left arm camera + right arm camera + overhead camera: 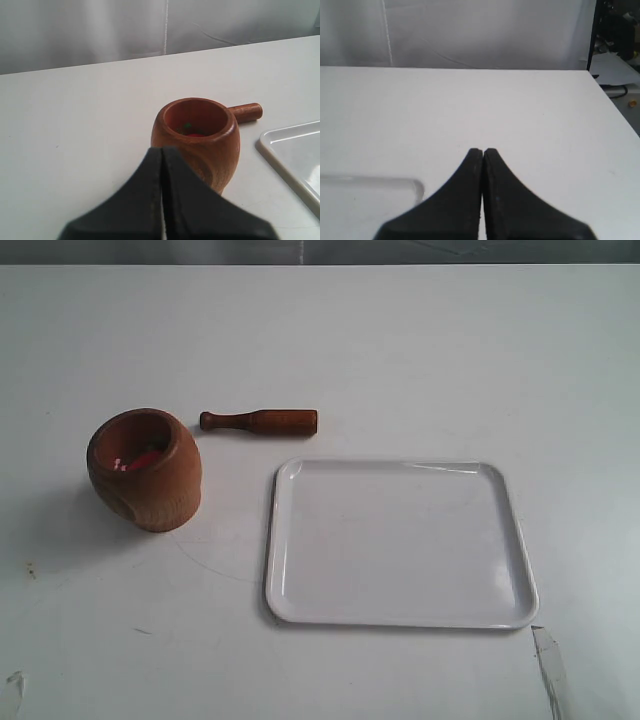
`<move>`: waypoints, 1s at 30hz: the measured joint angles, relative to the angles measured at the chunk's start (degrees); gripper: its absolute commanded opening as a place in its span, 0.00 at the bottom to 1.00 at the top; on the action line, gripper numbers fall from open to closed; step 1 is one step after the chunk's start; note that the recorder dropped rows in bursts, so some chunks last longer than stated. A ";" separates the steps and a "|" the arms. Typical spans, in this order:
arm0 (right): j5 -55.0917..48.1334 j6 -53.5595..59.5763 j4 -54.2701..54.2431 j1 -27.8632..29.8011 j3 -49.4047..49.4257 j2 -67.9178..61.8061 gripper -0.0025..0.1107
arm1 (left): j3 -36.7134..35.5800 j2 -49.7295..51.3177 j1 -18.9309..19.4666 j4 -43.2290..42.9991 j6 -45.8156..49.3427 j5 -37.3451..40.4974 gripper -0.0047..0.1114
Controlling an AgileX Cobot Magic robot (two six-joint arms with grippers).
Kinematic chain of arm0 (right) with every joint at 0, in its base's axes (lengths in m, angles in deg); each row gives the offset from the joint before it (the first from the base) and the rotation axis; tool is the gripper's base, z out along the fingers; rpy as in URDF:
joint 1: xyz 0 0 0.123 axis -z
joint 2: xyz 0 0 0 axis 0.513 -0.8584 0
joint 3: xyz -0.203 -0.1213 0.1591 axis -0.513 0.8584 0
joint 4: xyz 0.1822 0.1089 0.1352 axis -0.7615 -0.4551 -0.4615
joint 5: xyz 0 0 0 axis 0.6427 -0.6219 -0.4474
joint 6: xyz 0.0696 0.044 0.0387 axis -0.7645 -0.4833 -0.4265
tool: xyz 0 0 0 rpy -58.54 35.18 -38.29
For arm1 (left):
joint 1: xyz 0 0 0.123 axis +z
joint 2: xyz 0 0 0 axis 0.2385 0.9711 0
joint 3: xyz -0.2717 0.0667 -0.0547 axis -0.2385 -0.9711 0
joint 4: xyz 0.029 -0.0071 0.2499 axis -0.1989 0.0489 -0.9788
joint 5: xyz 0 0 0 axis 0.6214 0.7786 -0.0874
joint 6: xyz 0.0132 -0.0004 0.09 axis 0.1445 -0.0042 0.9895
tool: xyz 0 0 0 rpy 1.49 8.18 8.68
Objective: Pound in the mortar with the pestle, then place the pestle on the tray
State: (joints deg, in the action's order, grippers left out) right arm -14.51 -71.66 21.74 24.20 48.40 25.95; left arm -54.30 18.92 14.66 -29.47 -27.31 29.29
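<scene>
Our left tool (162, 150) and right tool (483, 151) are pressed together, empty; pestle (258, 421) lies at mortar's (145, 470) two o'clock on scuffed white table (400, 340), curtain (470, 30) behind.

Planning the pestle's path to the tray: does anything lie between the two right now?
Nothing. In the exterior view, only a bare strip of white table separates the pestle from the nearest rim of the tray.
</scene>
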 measured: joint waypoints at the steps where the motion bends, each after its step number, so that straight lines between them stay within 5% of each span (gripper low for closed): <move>1: 1.23 0.00 -0.22 0.00 0.00 0.00 0.02 | 0.00 0.00 0.00 0.00 0.00 0.00 0.04; 15: 19.36 -1.10 -15.70 0.00 0.00 0.00 0.02 | 0.00 0.00 0.00 0.00 0.00 0.00 0.04; 30: 20.59 -0.15 -19.43 0.00 0.00 0.00 0.02 | 0.00 0.00 0.00 0.00 0.00 0.00 0.04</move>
State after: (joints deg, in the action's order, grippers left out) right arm 6.09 -71.82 2.31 24.20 48.40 25.95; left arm -54.30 18.92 14.66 -29.47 -27.31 29.29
